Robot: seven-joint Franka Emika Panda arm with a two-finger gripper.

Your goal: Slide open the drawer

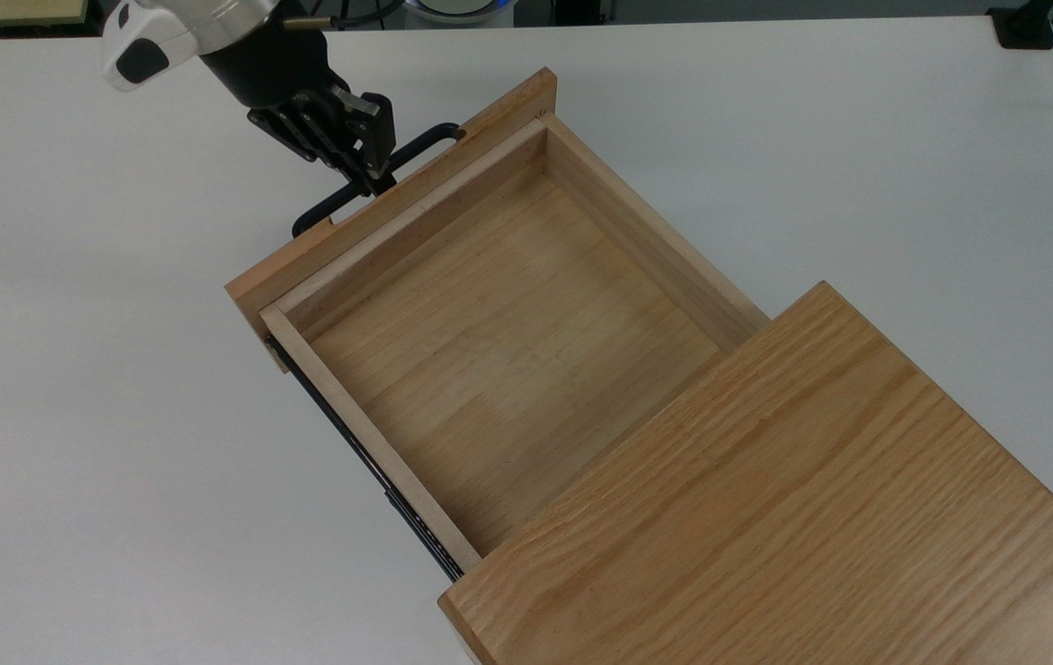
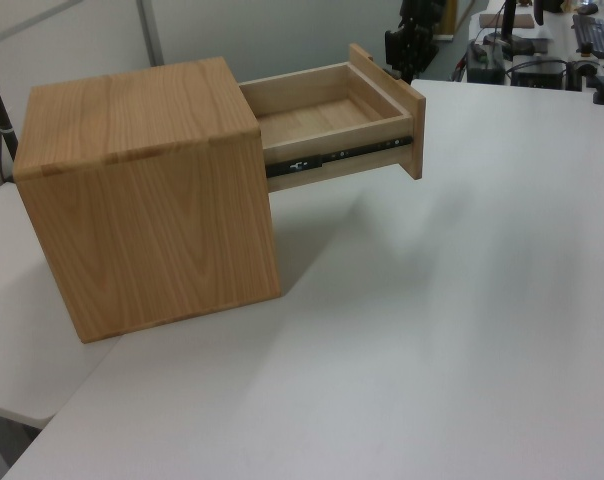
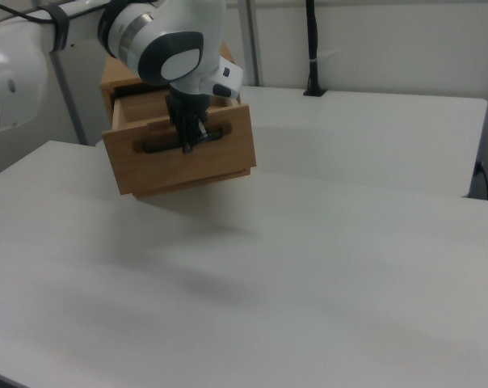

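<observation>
Gripper: you will find the gripper (image 1: 377, 175) at the upper left of the top view, its black fingers (image 1: 382, 139) closed around the middle of the handle (image 1: 377, 172). In the right view the gripper (image 3: 187, 144) comes down from above onto the bar.
Arm: your white and black wrist (image 1: 212, 37) sits at the top view's top left edge; in the right view it hangs above the front panel (image 3: 183, 158).
Handle: a black metal bar, fixed at both ends to the front panel, running parallel to it and just off its face.
Drawer: you can see the drawer (image 1: 508, 332) drawn far out of the cabinet, reaching toward the top view's upper left. Its inside is bare wood. In the left view the drawer (image 2: 332, 115) juts from the cabinet's upper part toward the left view's right, held above the counter.
Rail: a black side rail (image 1: 369, 466) shows along the drawer's lower left side in the top view; in the left view the rail (image 2: 332, 157) runs along the outer face of the drawer's side wall.
Cabinet: the oak cabinet (image 2: 147, 190) stands on the white counter (image 1: 83, 416), at the left view's left. Its flat top slab (image 1: 767, 499) covers the drawer's back end at the top view's lower right.
</observation>
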